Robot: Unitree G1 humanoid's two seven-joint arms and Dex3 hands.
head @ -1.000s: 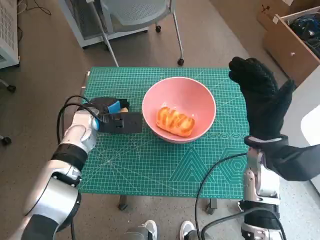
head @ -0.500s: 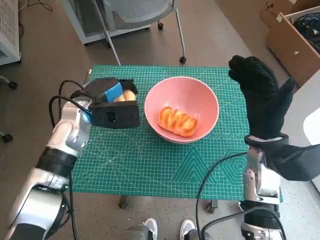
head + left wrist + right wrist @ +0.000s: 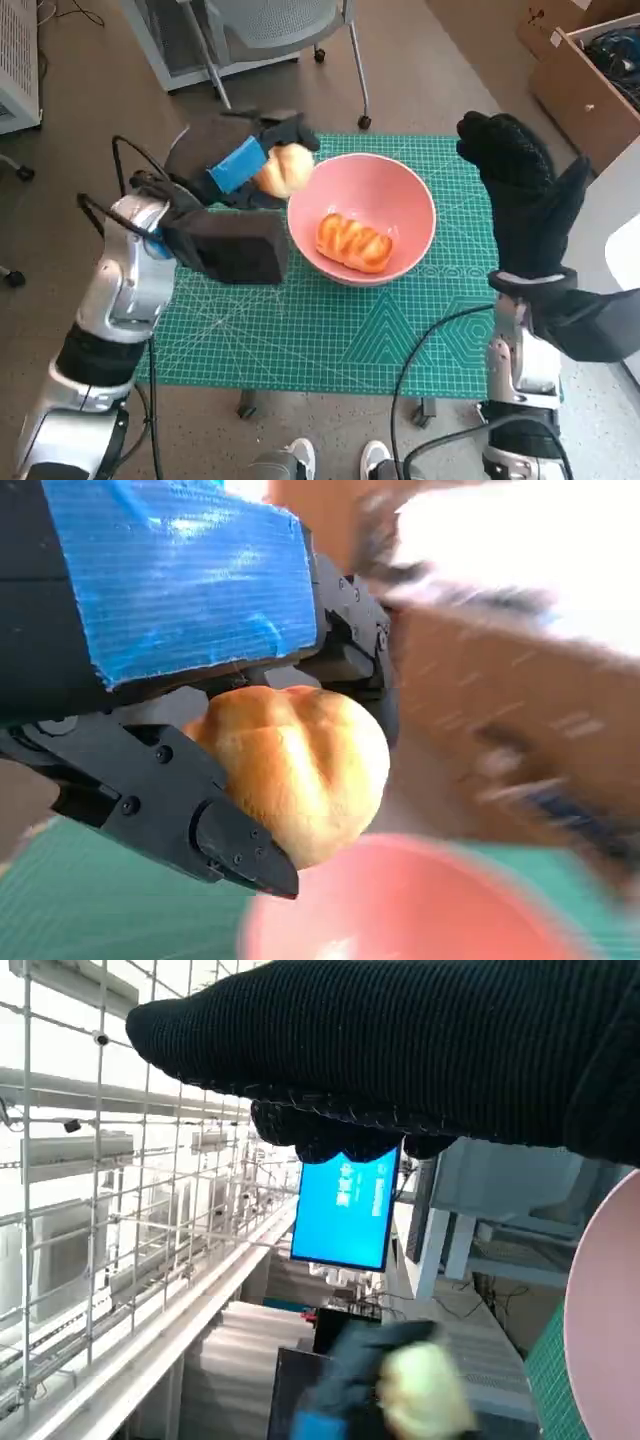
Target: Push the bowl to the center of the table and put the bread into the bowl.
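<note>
A pink bowl [image 3: 400, 190] sits near the middle of the green mat, with a glazed twisted bread [image 3: 352, 243] lying inside it. My left hand [image 3: 235, 165] is raised above the table just left of the bowl's rim and grips a round golden bread roll [image 3: 284, 170]. In the left wrist view the roll [image 3: 300, 770] sits between the black fingers [image 3: 235, 855], with the blurred bowl [image 3: 420, 905] below. My right hand [image 3: 520, 195] is held upright and open beside the bowl's right side, holding nothing; its glove [image 3: 400, 1050] spans the right wrist view.
The green cutting mat [image 3: 320, 340] covers the small table. A wheeled chair [image 3: 270, 30] stands behind the table. A cardboard box [image 3: 590, 70] is at the back right. Cables hang near the table's front edge.
My left hand has lifted the roll off the mat and carried it up and to the right, to the bowl's left rim. The right hand has stayed still.
</note>
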